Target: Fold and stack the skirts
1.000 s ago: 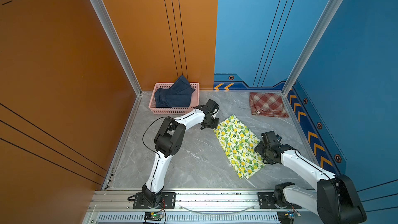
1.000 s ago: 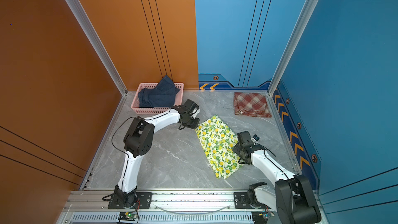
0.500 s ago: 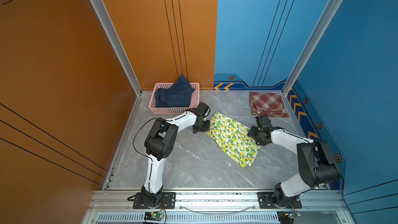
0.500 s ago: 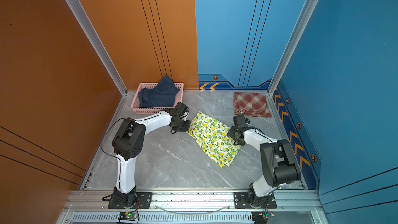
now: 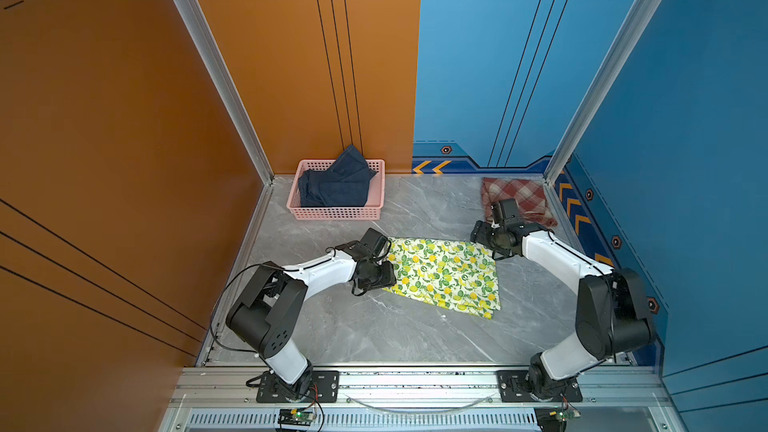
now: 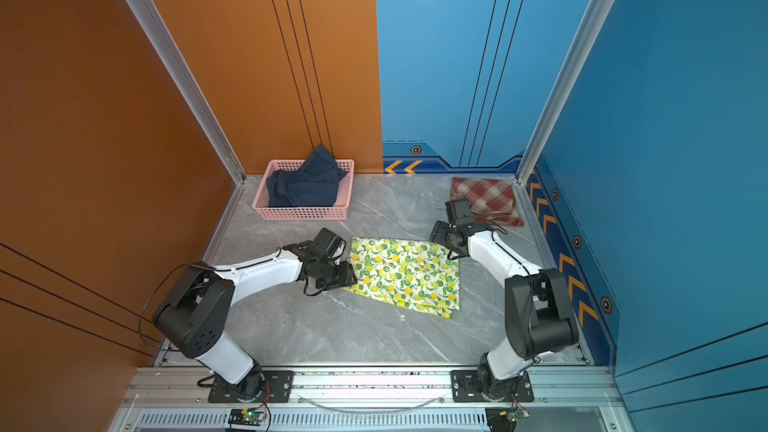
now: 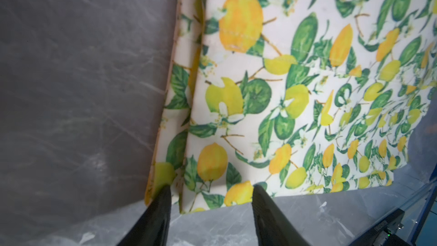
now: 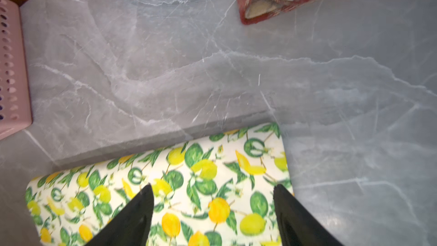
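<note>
Elbows bent, left hand, right hand parted at lemon skirt

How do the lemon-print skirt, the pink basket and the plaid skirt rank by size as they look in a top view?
Largest to smallest:
1. lemon-print skirt, also nearest the camera.
2. pink basket.
3. plaid skirt, partly hidden, so its gap to the basket is unsure.
</note>
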Available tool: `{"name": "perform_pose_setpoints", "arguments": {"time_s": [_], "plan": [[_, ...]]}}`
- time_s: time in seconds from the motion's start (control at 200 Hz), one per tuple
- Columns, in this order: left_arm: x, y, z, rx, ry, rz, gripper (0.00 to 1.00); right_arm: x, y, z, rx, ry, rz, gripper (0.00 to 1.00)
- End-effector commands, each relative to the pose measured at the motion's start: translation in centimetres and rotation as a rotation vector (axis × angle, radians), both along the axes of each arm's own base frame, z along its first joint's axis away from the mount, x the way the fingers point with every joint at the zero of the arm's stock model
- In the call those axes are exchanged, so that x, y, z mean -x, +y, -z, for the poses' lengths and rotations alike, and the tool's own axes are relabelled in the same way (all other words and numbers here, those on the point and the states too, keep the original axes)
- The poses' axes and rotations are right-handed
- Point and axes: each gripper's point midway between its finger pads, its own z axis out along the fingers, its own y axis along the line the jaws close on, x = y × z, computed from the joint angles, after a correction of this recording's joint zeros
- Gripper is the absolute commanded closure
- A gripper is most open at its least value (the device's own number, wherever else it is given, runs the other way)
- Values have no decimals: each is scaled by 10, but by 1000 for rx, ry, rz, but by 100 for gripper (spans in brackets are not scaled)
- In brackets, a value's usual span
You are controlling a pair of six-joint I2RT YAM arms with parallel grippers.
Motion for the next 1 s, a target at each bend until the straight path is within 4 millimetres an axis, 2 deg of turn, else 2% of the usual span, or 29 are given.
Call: {"name": "perform_pose_setpoints", "arguments": {"time_s": [0.0,0.195,0.365,0.606,0.991], "plan": [[-6,2,-17,18,-39,-5,42,52,-12,18,19,83,69,22],[-11,-5,-24,38,-46,6,44,108,-21,45,-4,155,135,25],[-5,-7,-22,25,-40,14,45,132,-21,59,-24,199,150,26],[-2,-4,-9,-20,-26,22,46,146,-24,69,-31,220,164,29],[2,10,3,-105,-23,37,46,153,-26,76,-25,246,173,35]]}}
